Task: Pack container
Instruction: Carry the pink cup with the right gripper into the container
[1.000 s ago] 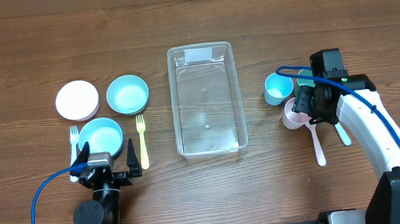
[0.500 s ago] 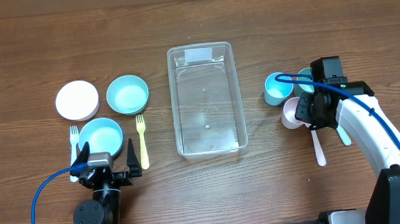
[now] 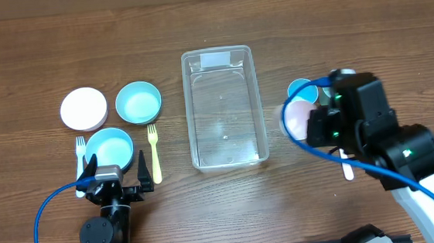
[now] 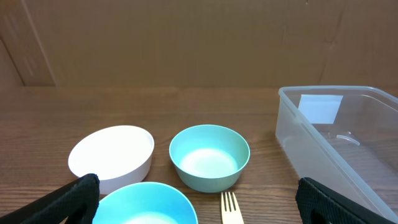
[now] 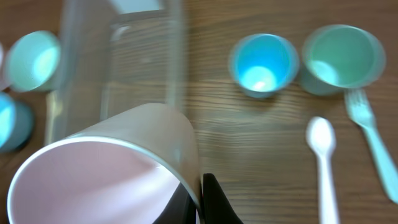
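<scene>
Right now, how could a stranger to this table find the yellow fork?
Start at the clear container in the middle of the table and look left of it. The yellow fork lies beside the bright blue bowl nearest the robot, on its container side. It is the only yellow thing; the white fork lies on that bowl's other side.

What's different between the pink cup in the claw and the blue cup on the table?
The pink cup is gripped by the right claw; the blue cup stands free on the table. The pink cup is held up in the air, while the blue cup sits upright. Both are empty, open-topped cups.
</scene>
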Tool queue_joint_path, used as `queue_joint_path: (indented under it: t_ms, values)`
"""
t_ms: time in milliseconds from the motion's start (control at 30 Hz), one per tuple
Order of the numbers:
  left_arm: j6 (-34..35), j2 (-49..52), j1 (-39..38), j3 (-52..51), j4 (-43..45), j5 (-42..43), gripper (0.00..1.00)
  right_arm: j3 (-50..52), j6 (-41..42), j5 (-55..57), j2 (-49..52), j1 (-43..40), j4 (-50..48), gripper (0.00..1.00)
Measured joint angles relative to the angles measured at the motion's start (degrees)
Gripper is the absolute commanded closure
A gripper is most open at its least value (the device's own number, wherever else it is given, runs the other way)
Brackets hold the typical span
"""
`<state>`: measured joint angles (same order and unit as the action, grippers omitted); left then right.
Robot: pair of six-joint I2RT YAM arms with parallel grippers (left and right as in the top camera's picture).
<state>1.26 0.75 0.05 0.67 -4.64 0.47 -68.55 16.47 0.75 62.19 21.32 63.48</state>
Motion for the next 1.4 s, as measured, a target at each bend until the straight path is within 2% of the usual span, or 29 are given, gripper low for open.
queue_joint_path:
  t_ms: [100,367,500,733,867,1033,1133,1300,1400]
  values:
    - [-0.02,0.00,0.00,0.00,-0.02,0.00,0.00,-3.04,0.00,0.70,3.82,6.16,-0.70,0.96]
    - [-0.02,0.00,0.00,0.00,0.00,0.00,0.00,-14.62,-1.75,1.38,25.94,12.04,0.48,0.96]
    - [-0.02,0.00,0.00,0.00,0.00,0.00,0.00,-16.48,-2.58,2.82,29.97,14.91,0.61,0.96]
    - [-0.02,0.00,0.00,0.00,0.00,-0.02,0.00,-16.63,-2.60,5.33,30.67,14.99,-6.54,0.96]
    - [-0.02,0.00,0.00,0.00,0.00,0.00,0.00,-16.76,-2.78,11.98,31.87,14.99,-14.16,0.96]
    - [0.00,0.00,0.00,0.00,0.00,0.00,0.00,-17.49,-2.36,17.00,38.05,14.97,-22.40,0.96]
    - [-0.02,0.00,0.00,0.00,0.00,-0.02,0.00,-17.62,0.07,16.15,45.24,13.49,-19.63,0.96]
    - [0.00,0.00,0.00,0.00,0.00,0.00,0.00,-25.55,2.38,9.16,45.99,4.98,-16.65,0.96]
    - [-0.02,0.00,0.00,0.00,0.00,0.00,0.00,-27.45,3.26,7.30,45.97,3.91,-15.52,0.96]
